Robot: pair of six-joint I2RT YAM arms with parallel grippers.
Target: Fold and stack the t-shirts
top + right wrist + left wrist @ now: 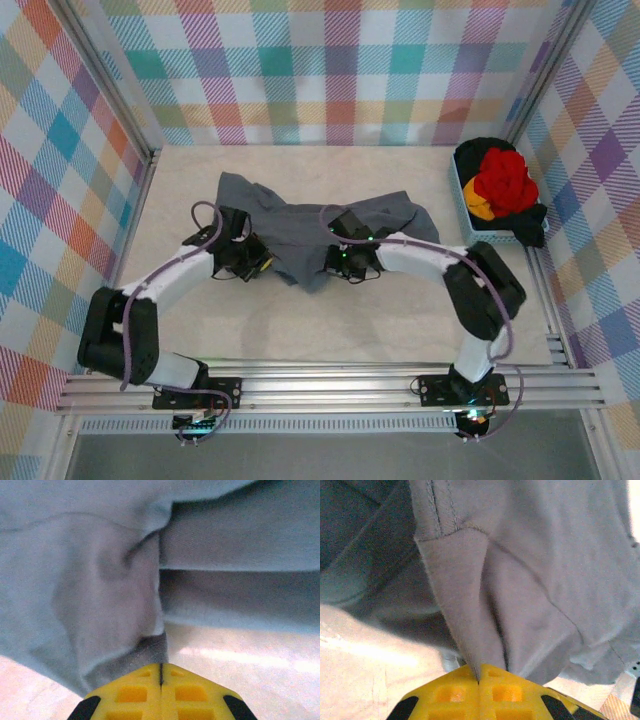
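Note:
A large dark slate grey t-shirt lies crumpled in the middle of the table, bunched between the two arms. My left gripper is at its near left edge, shut on a fold of the grey cloth, which runs down into the seam of the yellow fingers. At the shirt's near right edge my right gripper is shut on a hem of the same shirt, pinched between its yellow fingers. A bright red t-shirt, an orange-yellow one and a black one sit heaped in a basket.
The light blue basket stands at the far right against the checked wall. Bare beige table stretches in front of the shirt and behind it. Checked walls close in the left, back and right sides.

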